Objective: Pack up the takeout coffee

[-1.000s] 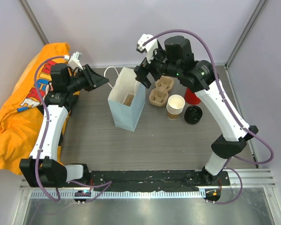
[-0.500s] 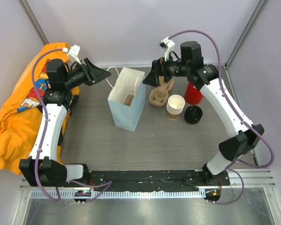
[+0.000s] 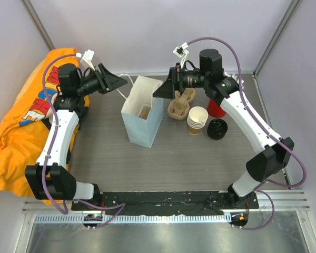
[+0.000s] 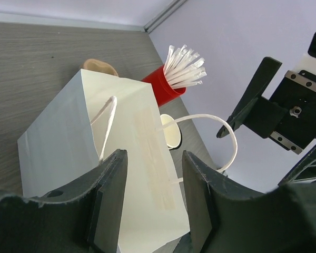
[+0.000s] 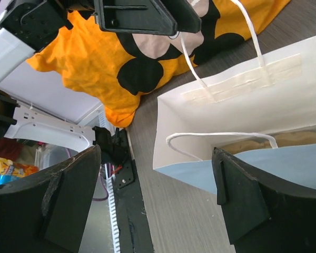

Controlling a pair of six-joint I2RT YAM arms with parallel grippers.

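Right gripper (image 3: 162, 89) now beside paper bag (image 3: 139, 127)

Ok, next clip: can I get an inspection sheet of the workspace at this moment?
Surface: grey wood-grain table, no spills seen.
Job's things: paper bag upright and open, something brown inside; no lidded cup can be made out.
Clutter: cup carrier, stack of cups, black lids, red cup of white sticks, all right of the bag.
Grippers: left gripper and right gripper both open and empty, on either side of the bag's mouth.
Cables: purple cables loop along both arms.
Surroundings: orange cloth at the table's left edge; pale walls.
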